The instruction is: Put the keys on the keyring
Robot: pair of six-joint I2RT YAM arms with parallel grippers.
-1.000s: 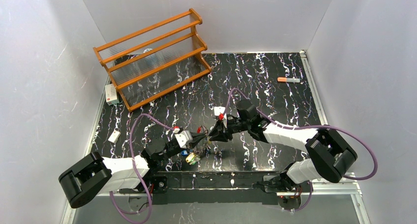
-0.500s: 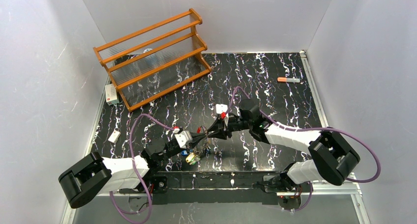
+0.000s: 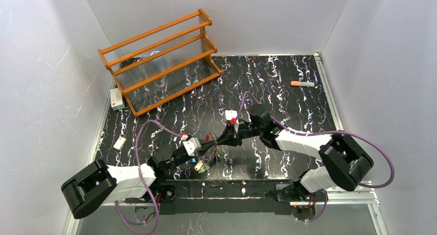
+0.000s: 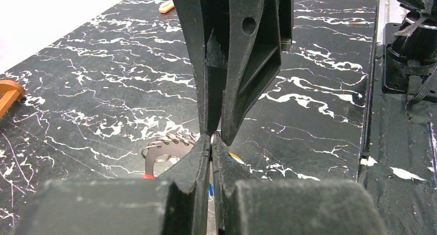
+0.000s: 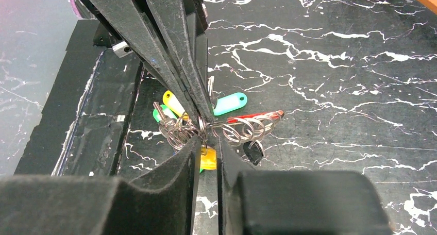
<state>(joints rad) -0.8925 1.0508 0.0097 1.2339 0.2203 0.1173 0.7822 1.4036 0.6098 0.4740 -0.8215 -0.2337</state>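
**While the left gripper pinches at one loop, the threading step is under way**

Closest to the arm bases, the keys (image 3: pixel 201 165) hang bunched above the table (image 3: pixel 288 106), just beside the spot where the two tools meet. The right wrist view shows a yellow tag (image 5: pixel 172 102), a teal tag (image 5: pixel 230 102) and an orange tag (image 5: pixel 208 158) fanned round a tangle of small split rings. The keyring (image 5: pixel 255 116) trails off to the right of them, its red arc held above the marble.

The left gripper (image 4: pixel 211 142) has its jaws drawn almost together on a silver loop (image 4: pixel 213 137). The right gripper (image 5: pixel 206 142) meets it tip to tip from the far side, jaws a little wider, at what appears to be the same loop. Whether this wire belongs to a key or to the keyring itself cannot be told.

By the look of it, the step in hand is working a key's loop onto the ring. Several loops already sit on the wire. The next move likely calls for one tool to hold firm while the other slides or turns the wire in very small motions, since a slip would drop the loop.

Farther off lie an orange-capped marker (image 3: pixel 302 83) and a wooden rack (image 3: pixel 160 60).
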